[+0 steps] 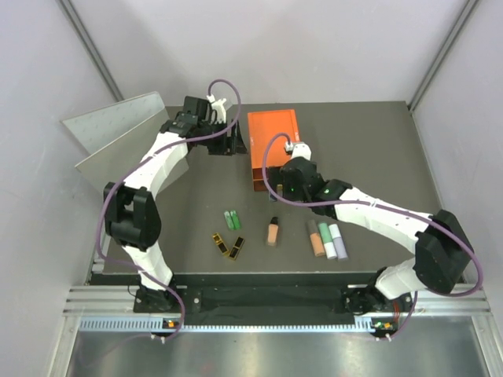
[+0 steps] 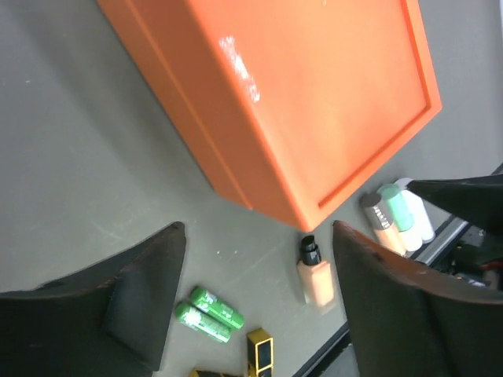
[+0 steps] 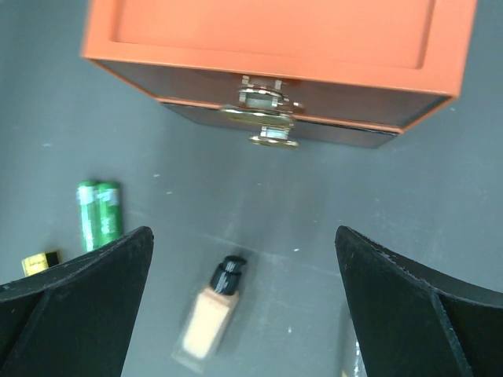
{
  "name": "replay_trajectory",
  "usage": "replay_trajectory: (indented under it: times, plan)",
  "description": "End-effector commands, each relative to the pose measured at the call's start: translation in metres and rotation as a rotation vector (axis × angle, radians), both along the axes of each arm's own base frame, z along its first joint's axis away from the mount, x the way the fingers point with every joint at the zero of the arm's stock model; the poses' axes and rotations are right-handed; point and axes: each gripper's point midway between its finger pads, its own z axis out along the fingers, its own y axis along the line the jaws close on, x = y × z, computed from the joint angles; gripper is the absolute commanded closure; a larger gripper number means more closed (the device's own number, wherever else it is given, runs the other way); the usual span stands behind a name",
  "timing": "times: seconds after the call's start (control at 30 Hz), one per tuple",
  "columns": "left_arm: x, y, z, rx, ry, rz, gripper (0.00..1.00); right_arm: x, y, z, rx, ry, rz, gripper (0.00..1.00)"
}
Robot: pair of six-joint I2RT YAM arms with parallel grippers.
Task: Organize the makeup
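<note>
The makeup lies in a row on the dark table in front of the orange box (image 1: 273,141): two green tubes (image 1: 232,219), two black-gold cases (image 1: 229,247), a peach bottle with a black cap (image 1: 273,231), and orange (image 1: 316,239), green (image 1: 327,239) and white (image 1: 337,240) sticks. My left gripper (image 1: 225,143) is open and empty beside the box's left side. My right gripper (image 1: 284,188) is open and empty above the table just in front of the box. The right wrist view shows the box's two front drawer knobs, the bottle (image 3: 211,310) between the fingers of the open right gripper (image 3: 244,232), and the tubes beyond its left finger. The left wrist view shows the left gripper (image 2: 258,228) open above the table, with the box (image 2: 299,94), tubes (image 2: 208,314) and bottle (image 2: 316,279) beyond.
A tilted grey metal panel (image 1: 118,137) stands at the back left, close to the left arm. Grey walls enclose the table on three sides. A metal rail (image 1: 259,302) runs along the near edge by the arm bases.
</note>
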Motion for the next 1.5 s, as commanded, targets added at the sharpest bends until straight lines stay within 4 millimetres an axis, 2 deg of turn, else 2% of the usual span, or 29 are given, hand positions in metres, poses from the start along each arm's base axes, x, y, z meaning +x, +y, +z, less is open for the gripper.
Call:
replay_trajectory:
  times: [0.0,0.2,0.33,0.53,0.63,0.87,0.97,1.0,1.37,1.4,1.47]
  plan:
    - [0.02,-0.011,0.019,-0.068,-0.041,-0.008,0.29,0.022,0.003,0.028,0.036,-0.087,-0.083,0.02]
    - [0.03,-0.018,0.014,-0.104,-0.015,0.003,0.34,0.035,-0.004,0.028,0.026,-0.098,-0.137,0.05]
    - [0.035,-0.023,0.006,-0.125,0.005,0.002,0.36,0.044,0.002,0.031,0.035,-0.121,-0.134,0.09]
    - [0.042,-0.026,0.002,-0.134,0.014,0.009,0.36,0.057,0.011,0.024,0.018,-0.11,-0.133,0.12]
    - [0.045,-0.029,0.003,-0.15,0.016,0.006,0.36,0.064,0.016,0.022,0.018,-0.114,-0.132,0.18]
    - [0.05,-0.033,0.001,-0.171,0.03,0.008,0.37,0.077,0.016,0.013,-0.012,-0.098,-0.15,0.25]
    - [0.051,-0.035,-0.003,-0.173,0.042,0.005,0.38,0.08,0.016,0.009,-0.017,-0.093,-0.155,0.33]
    - [0.051,-0.035,-0.004,-0.172,0.046,0.006,0.38,0.081,0.016,0.009,-0.022,-0.093,-0.158,0.4]
    - [0.055,-0.043,-0.013,-0.187,0.07,-0.011,0.39,0.09,0.012,-0.009,-0.07,-0.068,-0.186,0.4]
    - [0.055,-0.043,-0.013,-0.188,0.074,-0.013,0.39,0.091,0.012,-0.008,-0.07,-0.07,-0.188,0.51]
    - [0.055,-0.044,-0.015,-0.187,0.078,-0.012,0.39,0.092,0.01,-0.007,-0.073,-0.076,-0.203,0.66]
